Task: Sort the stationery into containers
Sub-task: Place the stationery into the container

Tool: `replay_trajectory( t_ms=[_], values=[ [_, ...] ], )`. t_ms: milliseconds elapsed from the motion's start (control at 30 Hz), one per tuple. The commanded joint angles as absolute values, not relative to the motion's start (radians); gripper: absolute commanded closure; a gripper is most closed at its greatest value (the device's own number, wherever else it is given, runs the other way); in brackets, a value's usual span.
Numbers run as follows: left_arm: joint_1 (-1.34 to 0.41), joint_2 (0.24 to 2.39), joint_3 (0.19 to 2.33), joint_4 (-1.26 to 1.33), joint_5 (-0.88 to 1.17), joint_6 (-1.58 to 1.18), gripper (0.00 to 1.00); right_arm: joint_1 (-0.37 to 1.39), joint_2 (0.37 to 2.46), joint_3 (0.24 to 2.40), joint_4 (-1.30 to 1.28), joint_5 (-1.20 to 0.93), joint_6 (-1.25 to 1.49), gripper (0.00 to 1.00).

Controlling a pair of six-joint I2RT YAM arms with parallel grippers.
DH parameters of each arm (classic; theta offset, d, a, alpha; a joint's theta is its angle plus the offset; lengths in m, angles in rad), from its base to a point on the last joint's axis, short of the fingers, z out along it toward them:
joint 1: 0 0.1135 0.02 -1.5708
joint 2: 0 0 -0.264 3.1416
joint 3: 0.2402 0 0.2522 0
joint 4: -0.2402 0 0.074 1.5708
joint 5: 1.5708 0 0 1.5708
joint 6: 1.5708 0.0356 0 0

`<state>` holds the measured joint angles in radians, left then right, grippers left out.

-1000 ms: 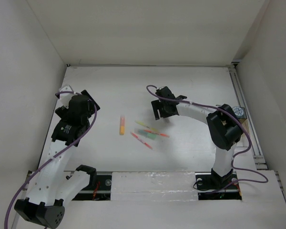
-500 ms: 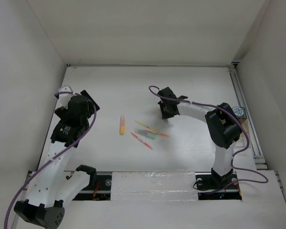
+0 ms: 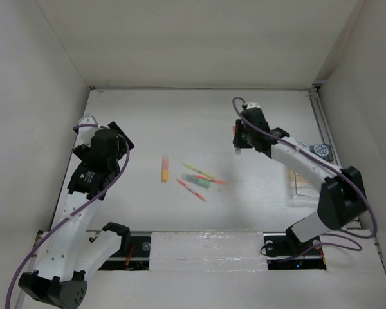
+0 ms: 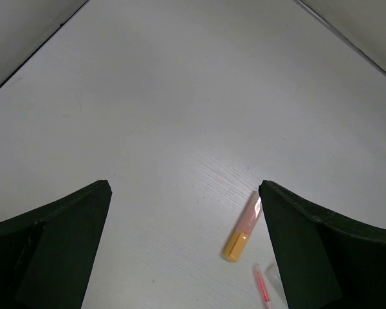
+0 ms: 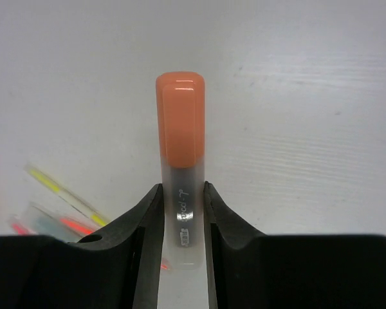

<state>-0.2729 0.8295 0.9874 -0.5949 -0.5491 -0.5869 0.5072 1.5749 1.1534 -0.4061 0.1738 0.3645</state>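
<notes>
My right gripper (image 3: 239,137) is shut on a marker with an orange cap (image 5: 180,119) and a clear body, held above the table right of the middle; the gripper (image 5: 180,193) clamps the clear body. My left gripper (image 3: 118,136) is open and empty at the left; its fingers (image 4: 64,219) frame a yellow-orange marker (image 4: 243,226) lying on the table (image 3: 164,169). A small heap of thin red-pink pens with yellow and green markers (image 3: 199,180) lies mid-table. The clear tray (image 3: 300,185) sits at the right, partly hidden by my right arm. A blue-and-white roll (image 3: 320,150) lies behind it.
White walls close the table (image 3: 180,116) on the left, back and right. A rail (image 3: 331,148) runs along the right edge. In the right wrist view the pen heap (image 5: 61,206) lies low left, blurred. A red-pink pen (image 4: 262,293) lies near the yellow-orange marker.
My right gripper has swung right and towards the back, away from the pen heap, with the orange-capped marker in it. The left arm has not moved.
</notes>
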Motion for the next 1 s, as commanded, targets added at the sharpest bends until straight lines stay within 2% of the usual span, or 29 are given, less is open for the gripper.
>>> replay_trajectory(
  t_ms=[0,167,267,433,567,733,967],
  values=[
    [-0.267,0.813,0.983,-0.581,-0.549,-0.578,0.0,0.448,1.395,1.118,-0.403,0.288,0.463,1.0],
    [-0.267,0.813,0.983,-0.581,-0.54,-0.578,0.0,0.203,1.171,0.961,-0.414,0.33,0.587,1.0],
    [-0.267,0.813,0.983,-0.572,-0.529,-0.578,0.0,0.053,1.016,0.852,-0.414,0.279,0.655,1.0],
    [-0.267,0.822,0.983,-0.572,-0.529,-0.578,0.0,-0.107,0.839,0.766,-0.44,0.245,0.683,1.0],
    [-0.267,0.822,0.983,-0.572,-0.529,-0.578,0.0,-0.228,0.827,0.74,-0.486,0.264,0.735,1.0],
    [-0.267,0.813,0.983,-0.572,-0.52,-0.578,0.0,-0.405,0.859,0.698,-0.431,0.17,0.735,1.0],
    [-0.267,0.824,0.983,-0.572,-0.52,-0.569,0.0,-0.457,0.951,0.675,-0.342,0.108,0.756,1.0]
  ],
)
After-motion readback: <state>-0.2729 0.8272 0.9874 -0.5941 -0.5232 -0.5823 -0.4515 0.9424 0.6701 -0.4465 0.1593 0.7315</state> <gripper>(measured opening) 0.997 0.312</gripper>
